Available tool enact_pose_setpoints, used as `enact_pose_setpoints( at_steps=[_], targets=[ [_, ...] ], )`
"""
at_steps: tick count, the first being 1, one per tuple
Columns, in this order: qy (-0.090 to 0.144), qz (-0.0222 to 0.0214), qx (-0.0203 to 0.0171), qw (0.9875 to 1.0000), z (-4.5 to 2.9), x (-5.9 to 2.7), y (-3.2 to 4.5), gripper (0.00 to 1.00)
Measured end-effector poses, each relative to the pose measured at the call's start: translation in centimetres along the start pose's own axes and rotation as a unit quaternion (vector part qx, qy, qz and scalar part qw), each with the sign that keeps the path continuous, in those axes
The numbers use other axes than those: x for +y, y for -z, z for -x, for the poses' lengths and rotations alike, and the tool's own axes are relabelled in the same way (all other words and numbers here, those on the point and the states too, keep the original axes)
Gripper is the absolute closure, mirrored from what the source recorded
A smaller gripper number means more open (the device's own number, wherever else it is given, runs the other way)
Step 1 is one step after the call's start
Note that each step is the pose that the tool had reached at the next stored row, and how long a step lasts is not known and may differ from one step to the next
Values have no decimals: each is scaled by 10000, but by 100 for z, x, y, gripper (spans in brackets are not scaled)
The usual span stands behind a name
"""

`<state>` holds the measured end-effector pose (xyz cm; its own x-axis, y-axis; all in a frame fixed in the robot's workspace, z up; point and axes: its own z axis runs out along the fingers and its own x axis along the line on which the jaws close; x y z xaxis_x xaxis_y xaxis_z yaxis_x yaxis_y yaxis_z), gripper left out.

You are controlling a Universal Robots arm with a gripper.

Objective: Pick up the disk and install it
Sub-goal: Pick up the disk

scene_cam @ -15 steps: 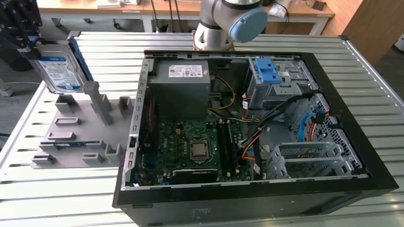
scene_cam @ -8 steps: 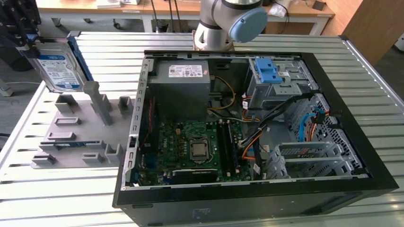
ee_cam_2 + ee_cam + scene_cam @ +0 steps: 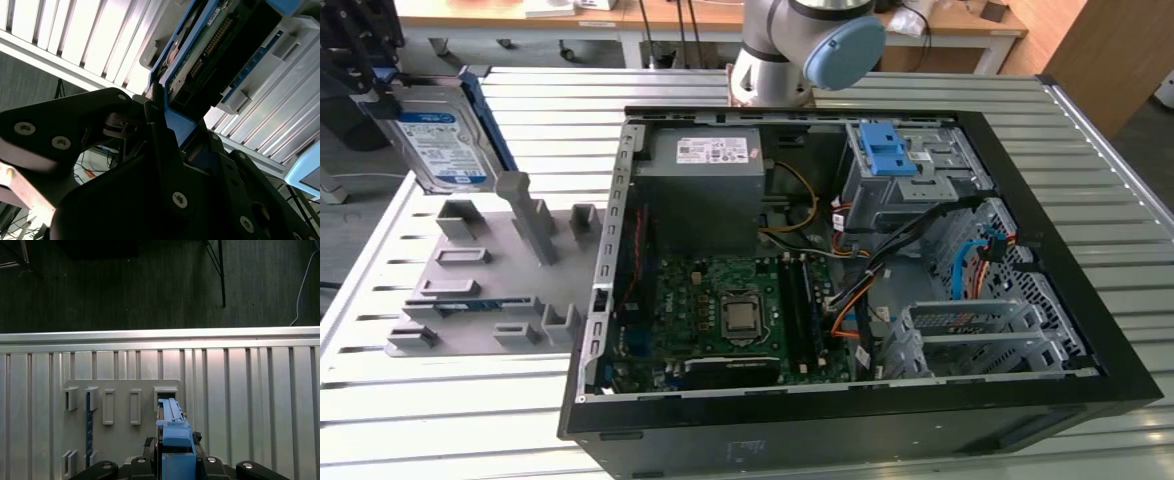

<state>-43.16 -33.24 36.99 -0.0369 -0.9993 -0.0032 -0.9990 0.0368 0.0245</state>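
Over the surface's corner, exterior view's left: claw (image 3: 380, 85) clamped on disk (image 3: 443, 145), held above grey holder (image 3: 467, 290). Pickup done; not yet in computer case (image 3: 1074, 300).

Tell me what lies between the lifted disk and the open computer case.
In the exterior view, bare table slats separate the disk from the computer case; a grey rack borders that stretch.
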Motion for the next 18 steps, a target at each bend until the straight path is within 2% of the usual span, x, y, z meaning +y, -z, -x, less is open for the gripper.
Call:
enact_pose_setpoints(
  at_steps=[18],
  targets=[
    [0, 0, 0, 10000, 0, 3, 108, 64]
  ],
)
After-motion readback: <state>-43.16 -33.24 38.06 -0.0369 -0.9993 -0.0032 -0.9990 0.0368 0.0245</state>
